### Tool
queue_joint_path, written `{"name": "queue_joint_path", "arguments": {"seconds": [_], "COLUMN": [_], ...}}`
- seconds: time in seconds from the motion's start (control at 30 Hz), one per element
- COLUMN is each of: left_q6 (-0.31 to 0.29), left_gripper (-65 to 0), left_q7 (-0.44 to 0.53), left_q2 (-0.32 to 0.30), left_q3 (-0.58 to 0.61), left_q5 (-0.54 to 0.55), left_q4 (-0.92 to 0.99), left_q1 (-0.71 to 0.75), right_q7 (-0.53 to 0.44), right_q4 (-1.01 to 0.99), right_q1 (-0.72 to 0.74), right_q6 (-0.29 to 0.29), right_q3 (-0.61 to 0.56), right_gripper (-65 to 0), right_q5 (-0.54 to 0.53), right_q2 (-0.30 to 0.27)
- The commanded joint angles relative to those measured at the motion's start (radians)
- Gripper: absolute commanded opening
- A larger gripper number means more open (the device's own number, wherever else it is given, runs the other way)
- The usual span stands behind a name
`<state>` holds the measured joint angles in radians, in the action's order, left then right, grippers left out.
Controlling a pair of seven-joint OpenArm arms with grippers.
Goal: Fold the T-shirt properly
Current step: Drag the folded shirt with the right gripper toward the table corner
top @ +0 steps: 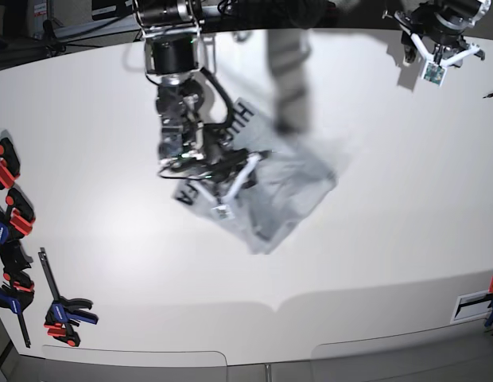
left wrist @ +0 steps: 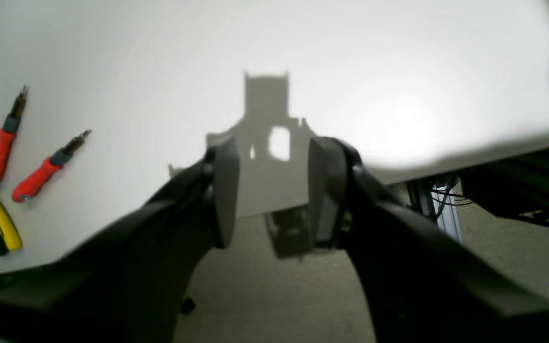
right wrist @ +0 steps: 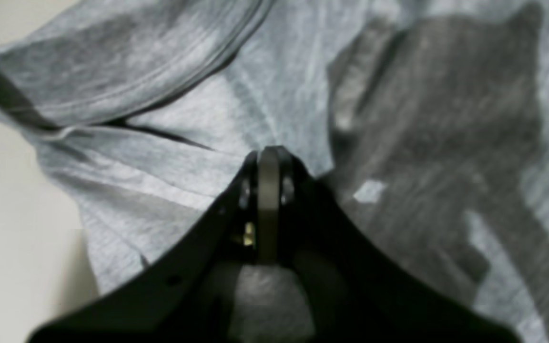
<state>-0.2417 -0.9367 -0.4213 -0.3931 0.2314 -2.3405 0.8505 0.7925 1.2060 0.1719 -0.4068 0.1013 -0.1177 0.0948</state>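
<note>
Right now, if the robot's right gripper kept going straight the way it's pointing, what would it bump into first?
The right gripper, shut, points straight at the T-shirt, so it would likely meet the grey cloth first. How near it already is, the blurry picture doesn't show.

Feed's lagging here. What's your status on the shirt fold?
Right gripper shut above T-shirt. Left gripper open, empty, at table edge. Shirt bunched, unfolded. Nothing blocking.

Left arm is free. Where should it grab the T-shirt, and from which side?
Probably the loose far corner of the T-shirt, coming in from the left arm's own side of the table. That corner lies flat and clear of the right gripper, which is shut over the crumpled end. The left gripper is open and holds nothing.
</note>
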Motion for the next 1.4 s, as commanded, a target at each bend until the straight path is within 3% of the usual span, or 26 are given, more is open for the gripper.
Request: {"name": "queue_joint_path", "arguments": {"seconds": [0.0, 0.2, 0.33, 0.47, 0.73, 0.93, 1.17, 1.37], "left_q6": [0.007, 0.007, 0.007, 0.007, 0.006, 0.006, 0.006, 0.006], "left_gripper": [-43.4, -43.4, -43.4, -43.4, -43.4, -43.4, -43.4, -43.4], "left_q7": [0.022, 0.026, 0.048, 0.053, 0.050, 0.040, 0.045, 0.048], "left_q2": [-0.009, -0.030, -0.048, -0.048, -0.047, -0.047, -0.049, -0.070], "left_q3": [-0.006, -0.006, -0.006, -0.006, -0.006, -0.006, -0.006, -0.006], "left_q5": [-0.003, 0.016, 0.016, 0.042, 0.076, 0.076, 0.077, 0.077], "left_q4": [-0.016, -0.016, -0.016, -0.016, -0.016, -0.016, -0.016, -0.016], "left_q1": [0.010, 0.008, 0.008, -0.015, -0.067, -0.066, -0.068, -0.072], "right_q7": [0.053, 0.052, 0.066, 0.082, 0.122, 0.158, 0.161, 0.148], "right_q4": [-0.002, -0.002, -0.002, -0.002, -0.001, 0.034, 0.137, 0.213], "right_q1": [0.000, -0.003, -0.004, -0.009, -0.009, -0.013, -0.104, -0.174], "right_q6": [0.037, 0.037, 0.036, 0.030, 0.022, 0.022, 0.022, 0.022], "right_q3": [0.058, 0.317, 0.429, 0.503, 0.527, 0.549, 0.608, 0.641], "right_gripper": [-65.0, -65.0, -65.0, -65.0, -65.0, -65.0, -65.0, -65.0], "right_q5": [0.066, -0.015, -0.083, -0.149, -0.257, -0.261, -0.272, -0.371], "right_q2": [-0.018, -0.130, -0.216, -0.264, -0.258, -0.258, -0.258, -0.258]}}
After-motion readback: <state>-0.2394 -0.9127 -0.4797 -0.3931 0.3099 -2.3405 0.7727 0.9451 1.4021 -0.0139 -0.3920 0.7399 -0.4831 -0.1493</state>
